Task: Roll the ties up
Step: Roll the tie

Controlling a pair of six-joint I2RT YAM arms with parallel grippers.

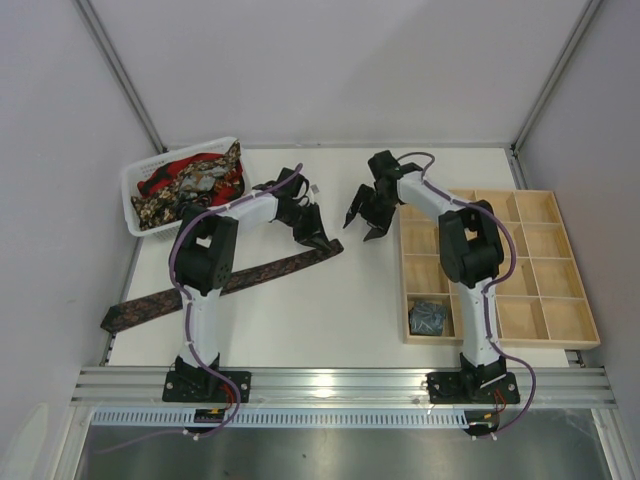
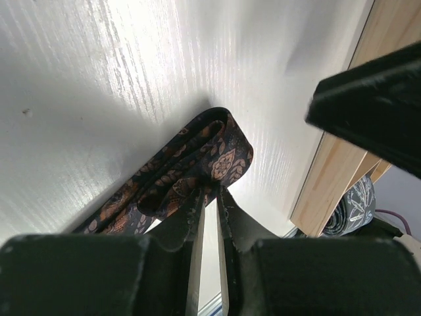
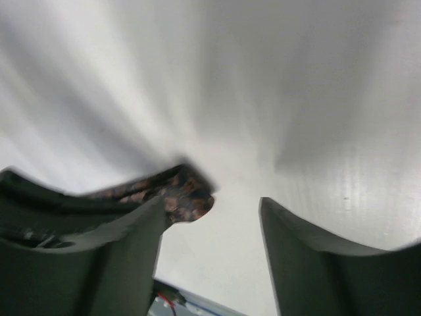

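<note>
At the far left of the table, a white basket (image 1: 128, 205) held a heap of loose ties (image 1: 195, 180) in red, gold-black and dark prints. A dark paisley tie (image 1: 260, 275) lay flat on the table (image 1: 330, 310) in front of it, running from the near-left edge slantwise up toward the middle and passing under the left arm. Its right end was doubled back on itself into a short fold, and the left gripper (image 1: 318, 238) stood directly on that fold. From the left wrist, its fingers (image 2: 195, 217) were drawn to a narrow slit and pinched the near edge of the folded end (image 2: 197, 164). Just to the right and apart from it, the right gripper (image 1: 368, 215) hung with its jaws spread wide and nothing between them. Its blurred wrist view showed the tie's brown end (image 3: 187, 197) beside one finger (image 3: 118, 243). Farther right sat a wooden tray (image 1: 520, 315) divided into compartments. A grey-blue tie coil (image 1: 428, 317) rested in its nearest left compartment, well apart from both grippers
</note>
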